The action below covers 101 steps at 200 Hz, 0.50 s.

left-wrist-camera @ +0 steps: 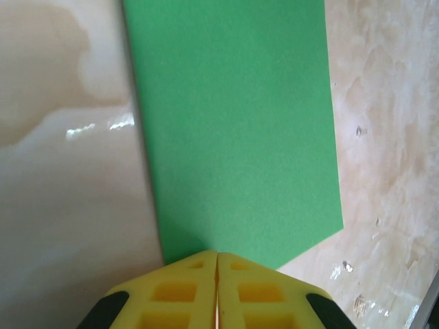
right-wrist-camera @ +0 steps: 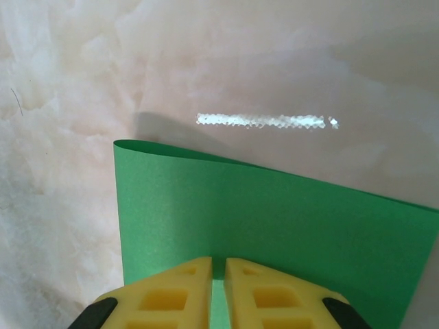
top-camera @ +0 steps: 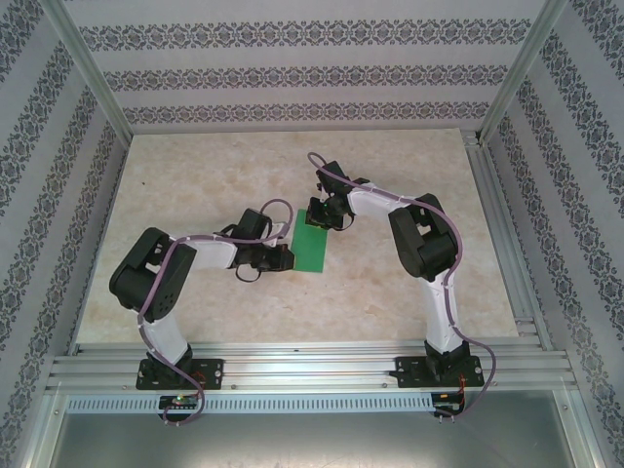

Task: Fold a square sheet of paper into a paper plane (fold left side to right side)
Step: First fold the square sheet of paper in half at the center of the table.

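Top external view: we see a green sheet of paper [top-camera: 314,244] near the middle of the marbled worktop [top-camera: 195,175], well apart from all four edges. From here it looks like a narrow rectangle, its long sides running roughly from the far edge toward the near edge. The left gripper [top-camera: 291,260] meets the sheet's left side near its near corner, and the right gripper [top-camera: 322,216] sits at the sheet's far end.

Left wrist view: the left gripper [left-wrist-camera: 217,255] has its yellow fingers [left-wrist-camera: 171,291] pressed together, with only a thin seam between them. The tips sit right at the near edge of the green sheet of paper [left-wrist-camera: 233,123], which stretches away from them flat over the worktop [left-wrist-camera: 62,171]. We cannot tell whether the paper's edge is caught in the seam.

Right wrist view: the right gripper [right-wrist-camera: 218,260] is part open over the green sheet of paper [right-wrist-camera: 274,219]; a narrow slot stays between its fingers [right-wrist-camera: 182,288], and green shows inside it. Beyond the tips the sheet curves, and its far edge is raised off the worktop [right-wrist-camera: 103,68], throwing a shadow there.
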### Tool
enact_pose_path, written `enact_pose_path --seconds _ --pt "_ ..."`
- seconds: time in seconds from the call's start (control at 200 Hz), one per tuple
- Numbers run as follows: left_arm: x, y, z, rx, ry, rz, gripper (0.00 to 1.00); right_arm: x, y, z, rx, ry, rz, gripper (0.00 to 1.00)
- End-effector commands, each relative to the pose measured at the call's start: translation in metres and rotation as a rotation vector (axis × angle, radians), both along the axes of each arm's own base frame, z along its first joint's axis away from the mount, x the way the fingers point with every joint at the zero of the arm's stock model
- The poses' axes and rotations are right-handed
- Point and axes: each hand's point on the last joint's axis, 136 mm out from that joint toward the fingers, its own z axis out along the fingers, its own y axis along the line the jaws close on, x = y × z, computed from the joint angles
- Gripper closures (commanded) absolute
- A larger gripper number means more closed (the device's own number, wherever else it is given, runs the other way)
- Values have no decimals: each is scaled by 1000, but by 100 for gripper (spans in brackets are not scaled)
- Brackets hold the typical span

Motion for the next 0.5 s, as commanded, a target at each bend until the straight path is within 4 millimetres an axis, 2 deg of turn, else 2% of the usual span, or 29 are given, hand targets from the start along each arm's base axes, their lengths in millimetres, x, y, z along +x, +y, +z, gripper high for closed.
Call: enact_pose_path --seconds 0.0,0.145,0.225,0.305,0.42,0.5 --pt "-32 18 -19 43 110 8 90 -6 -19 -34 -112 51 -16 85" --pt "-43 24 -22 48 124 26 90 -5 -19 -34 -113 50 -14 85" --pt "-45 24 -16 28 117 30 90 -5 -17 -33 -101 48 -9 85" --pt "-36 20 7 -22 80 38 89 -5 -13 -32 -80 41 -2 85" --pt "-8 17 55 -96 -7 63 89 -3 -8 -27 -60 25 6 85" --pt "8 11 80 -124 -56 56 87 -1 -8 -25 -59 18 7 85"
